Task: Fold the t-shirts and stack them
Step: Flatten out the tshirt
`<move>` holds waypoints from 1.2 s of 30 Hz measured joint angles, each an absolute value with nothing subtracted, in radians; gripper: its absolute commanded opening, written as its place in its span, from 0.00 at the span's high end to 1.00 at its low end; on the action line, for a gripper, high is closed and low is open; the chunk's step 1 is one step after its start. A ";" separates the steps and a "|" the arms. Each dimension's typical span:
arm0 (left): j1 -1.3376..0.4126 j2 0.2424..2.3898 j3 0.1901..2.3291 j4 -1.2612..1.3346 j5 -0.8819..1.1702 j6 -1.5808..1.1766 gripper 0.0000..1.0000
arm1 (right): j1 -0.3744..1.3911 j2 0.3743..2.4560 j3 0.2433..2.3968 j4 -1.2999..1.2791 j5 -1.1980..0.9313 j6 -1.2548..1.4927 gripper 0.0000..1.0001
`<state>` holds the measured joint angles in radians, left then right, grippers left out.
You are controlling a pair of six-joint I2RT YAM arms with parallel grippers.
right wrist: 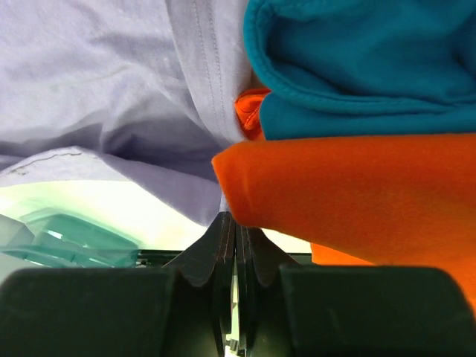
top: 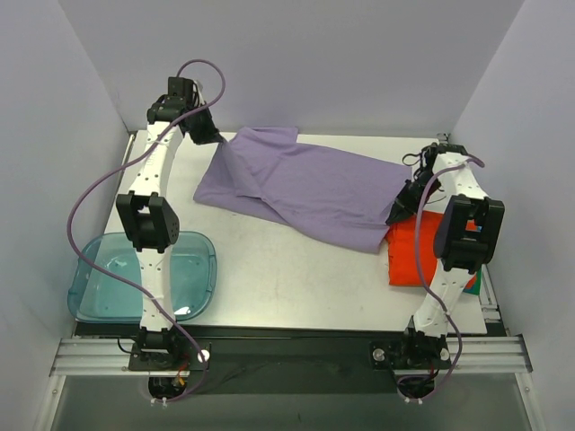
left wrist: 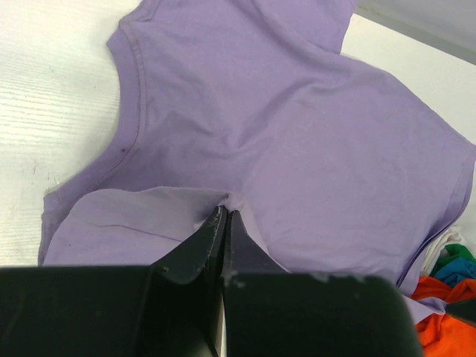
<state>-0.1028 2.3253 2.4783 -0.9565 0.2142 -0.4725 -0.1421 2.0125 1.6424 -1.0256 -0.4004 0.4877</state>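
The lavender t-shirt (top: pixel 305 184) lies spread across the back of the table, partly doubled over. My left gripper (top: pixel 216 139) is shut on a pinch of it at its far left corner, as the left wrist view shows (left wrist: pixel 225 212). My right gripper (top: pixel 396 212) is shut on the lavender shirt's right edge (right wrist: pixel 201 197), where the cloth enters the jaws (right wrist: pixel 235 217). The orange-red t-shirt (top: pixel 406 256) lies folded under the right arm, close below the right fingers (right wrist: pixel 357 186). The green-teal t-shirt (right wrist: pixel 357 52) sits against it and shows only as an edge from above (top: pixel 473 284).
A translucent blue tray (top: pixel 99 269) stands at the front left, partly over the table's edge and under the left arm. White walls close in the back and both sides. Bare white table (top: pixel 296 278) lies between the tray and the orange shirt.
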 measured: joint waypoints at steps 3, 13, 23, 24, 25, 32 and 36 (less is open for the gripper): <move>-0.102 2.326 2.478 -0.945 0.214 -0.476 1.00 | -0.145 2.012 1.645 -1.026 -0.391 0.498 1.00; -0.091 2.332 2.469 -0.912 0.223 -0.482 1.00 | -0.150 2.012 1.712 -1.026 -0.381 0.517 1.00; -0.084 2.387 2.463 -0.871 0.246 -0.492 1.00 | -0.150 2.077 1.775 -1.018 -0.371 0.546 1.00; -0.084 2.392 2.462 -0.865 0.248 -0.493 1.00 | -0.150 2.086 1.777 -1.017 -0.370 0.550 1.00; -0.084 2.398 2.461 -0.859 0.249 -0.494 1.00 | -0.150 2.093 1.781 -1.017 -0.369 0.551 1.00; -0.084 2.433 2.429 -0.750 0.279 -0.518 0.48 | -0.150 2.110 1.830 -1.013 -0.363 0.559 0.87; -0.083 2.448 2.392 -0.665 0.323 -0.564 0.36 | -0.150 2.110 1.851 -1.007 -0.364 0.559 0.56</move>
